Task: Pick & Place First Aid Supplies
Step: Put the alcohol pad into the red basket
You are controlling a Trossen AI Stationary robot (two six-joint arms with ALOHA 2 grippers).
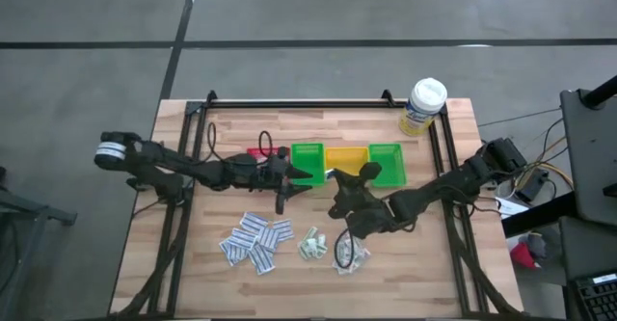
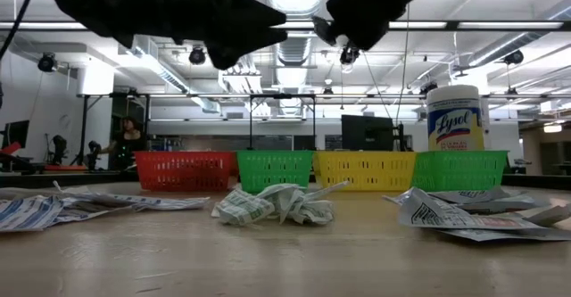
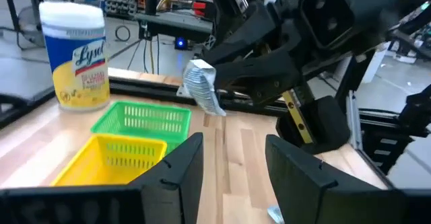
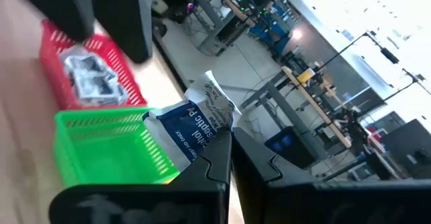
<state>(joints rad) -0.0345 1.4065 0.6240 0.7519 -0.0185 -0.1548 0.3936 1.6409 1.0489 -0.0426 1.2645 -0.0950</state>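
One white packet [image 4: 201, 124] with blue print is pinched in the right gripper [image 4: 229, 158], held up in the air above the yellow bin [image 1: 345, 159] (it's a bit crumpled). The left gripper [image 3: 229, 158] hangs nearby over the left green bin [image 1: 307, 157], fingers apart and empty. More packets [image 1: 256, 241] lie loose on the table [image 1: 193, 263].

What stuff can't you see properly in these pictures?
- Right tool: shut on a packet, but the packet's print is partly folded and pinched, so only partly readable in the right wrist view.
- Red bin: mostly covered by the left arm in the high view; its contents show only as a grey blur in the right wrist view.
- Packets on the table: too small to read in the high view.
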